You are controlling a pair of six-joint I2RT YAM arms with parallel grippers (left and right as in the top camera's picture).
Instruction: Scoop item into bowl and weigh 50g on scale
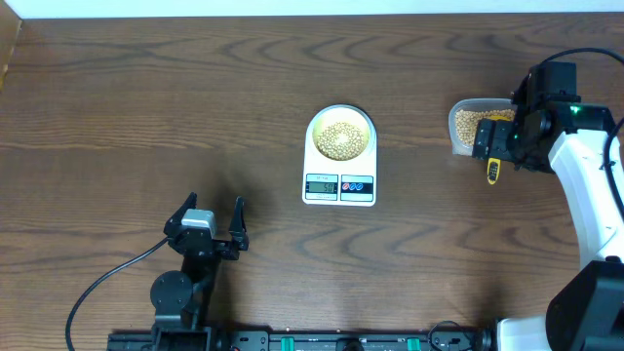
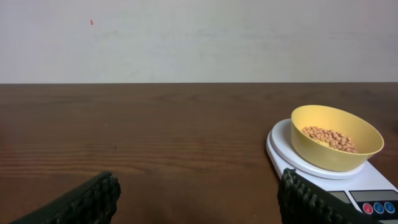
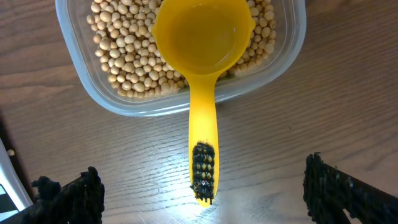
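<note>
- Left gripper (image 1: 213,207) gapes wide, empty, near the table's (image 1: 146,97) front edge.
- Right gripper (image 3: 199,193) is spread too, above the scoop (image 3: 202,106) in the tub (image 3: 118,107), right edge.
- Beans (image 1: 339,139) in bowl (image 2: 336,155) on scale (image 1: 339,171), mid-table.

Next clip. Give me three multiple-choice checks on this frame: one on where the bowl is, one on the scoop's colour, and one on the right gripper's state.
1. Where does the bowl sit?
A) on the scale
B) on a cutting board
C) on a stack of plates

2. What colour is the scoop?
A) white
B) bright yellow
C) blue

3. How is the right gripper?
A) shut on the scoop's handle
B) shut on nothing
C) open, holding nothing

Answers:
1 A: the overhead and left wrist views both show the bowl resting on the white platform.
2 B: the cup and handle are both bright yellow in the right wrist view.
3 C: its fingers stand wide apart on either side of the handle and touch nothing.
</note>
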